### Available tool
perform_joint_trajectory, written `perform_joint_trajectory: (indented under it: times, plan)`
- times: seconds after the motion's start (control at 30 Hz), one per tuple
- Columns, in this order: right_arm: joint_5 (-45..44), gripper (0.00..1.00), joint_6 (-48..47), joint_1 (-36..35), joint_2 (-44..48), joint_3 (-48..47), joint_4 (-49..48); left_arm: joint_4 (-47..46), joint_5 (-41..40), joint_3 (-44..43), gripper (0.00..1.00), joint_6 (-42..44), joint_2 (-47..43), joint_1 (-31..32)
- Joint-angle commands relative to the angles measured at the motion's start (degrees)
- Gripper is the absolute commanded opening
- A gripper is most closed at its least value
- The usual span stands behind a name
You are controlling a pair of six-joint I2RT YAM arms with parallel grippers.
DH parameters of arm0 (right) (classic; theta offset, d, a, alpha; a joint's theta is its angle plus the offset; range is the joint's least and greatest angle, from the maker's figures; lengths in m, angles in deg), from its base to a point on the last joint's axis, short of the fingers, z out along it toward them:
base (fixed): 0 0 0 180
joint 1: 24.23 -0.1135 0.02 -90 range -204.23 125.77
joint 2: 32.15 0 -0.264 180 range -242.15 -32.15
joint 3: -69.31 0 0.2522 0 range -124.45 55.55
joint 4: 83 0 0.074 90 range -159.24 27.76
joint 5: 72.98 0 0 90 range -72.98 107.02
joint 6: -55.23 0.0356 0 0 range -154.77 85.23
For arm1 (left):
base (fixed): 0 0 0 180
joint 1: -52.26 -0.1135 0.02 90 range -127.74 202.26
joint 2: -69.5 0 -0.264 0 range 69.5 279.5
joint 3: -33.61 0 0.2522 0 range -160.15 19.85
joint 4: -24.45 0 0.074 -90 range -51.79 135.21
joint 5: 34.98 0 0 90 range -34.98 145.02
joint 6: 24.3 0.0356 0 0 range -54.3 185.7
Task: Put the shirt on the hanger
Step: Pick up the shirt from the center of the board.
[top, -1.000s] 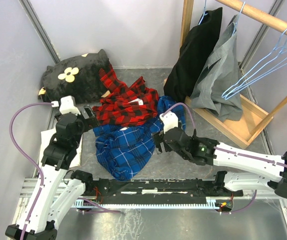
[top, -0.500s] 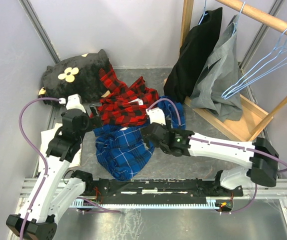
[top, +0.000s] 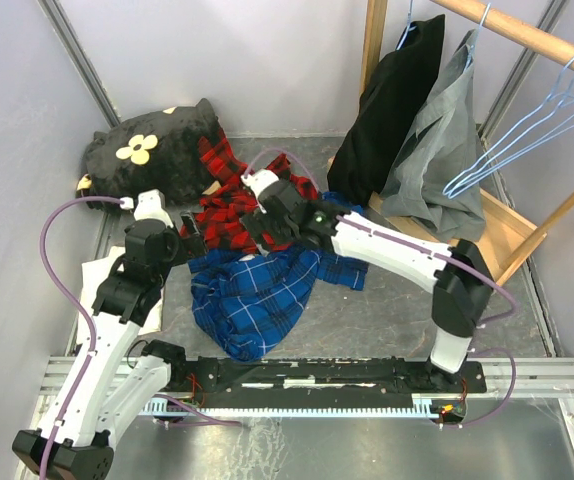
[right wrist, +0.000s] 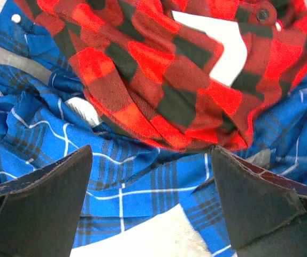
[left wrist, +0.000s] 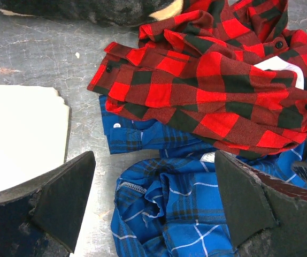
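Observation:
The red-and-black plaid shirt (top: 225, 205) lies crumpled on the table, resting partly on a blue plaid shirt (top: 252, 300). In the right wrist view the red shirt (right wrist: 159, 75) shows a white patch (right wrist: 217, 48). My right gripper (top: 255, 232) hangs open just above its near edge, over the blue cloth (right wrist: 116, 176), holding nothing (right wrist: 151, 203). My left gripper (top: 192, 238) is open and empty at the shirts' left side (left wrist: 153, 203), with the red shirt (left wrist: 217, 91) ahead of it. Light-blue wire hangers (top: 527, 135) hang from the wooden rod (top: 527, 35) at the far right.
A black garment (top: 392, 110) and a grey one (top: 437, 150) hang on the rack. A black plush with a flower (top: 152, 150) lies at the back left. A white sheet (top: 97, 275) lies under the left arm. The rack's wooden base (top: 487, 245) stands at the right.
My right arm has moved a little left and further back and now reaches over the red shirt. My left gripper has edged a little right toward the shirts.

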Motion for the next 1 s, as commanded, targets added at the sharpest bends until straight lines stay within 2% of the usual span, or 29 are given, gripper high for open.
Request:
perform_joint_trajectory:
  times: [0.0,0.13,0.37,0.43,0.5,0.57,0.6,0.67,0.7,0.73,0.97]
  plan:
    - [11.5,0.99,-14.2,3.9,-5.7,-9.6,2.7,-2.2,0.9,0.1,0.98,-0.6,-0.9,-0.3]
    - [20.9,0.99,-20.0,5.9,-12.8,-18.6,7.1,-2.1,1.1,0.2,0.98,-0.5,-1.3,-0.3]
    - [20.3,0.99,-23.0,6.7,-26.9,-34.1,13.8,-2.1,0.9,0.3,0.98,-0.7,-2.3,-0.2]
    - [20.5,0.93,-22.8,6.8,-29.2,-37.4,16.2,-2.1,0.7,0.4,0.98,-0.7,-2.6,-0.2]
    - [20.3,0.80,-22.2,6.8,-29.5,-38.5,16.0,-2.1,0.6,0.5,0.98,-0.7,-2.9,-0.3]
    - [19.5,0.56,-21.6,6.8,-28.4,-38.5,15.3,-2.1,0.5,0.6,0.98,-0.8,-3.2,-0.2]
    - [18.8,0.50,-21.5,6.8,-27.7,-38.7,15.1,-2.1,0.4,0.6,0.98,-0.9,-3.3,-0.2]
    - [17.1,0.17,-21.3,6.8,-25.9,-39.5,15.1,-2.1,0.3,0.7,0.98,-0.9,-3.6,-0.2]
    - [16.2,0.06,-21.1,6.8,-24.6,-39.8,15.0,-2.1,0.2,0.6,0.98,-0.9,-3.6,-0.2]
    - [14.9,0.00,-21.0,6.8,-23.1,-40.0,14.7,-2.1,0.1,0.6,0.98,-1.0,-3.7,-0.2]
    - [8.9,0.00,-20.3,6.8,-8.6,-42.5,12.0,-2.2,-0.7,0.6,0.99,-1.2,-4.1,-0.3]
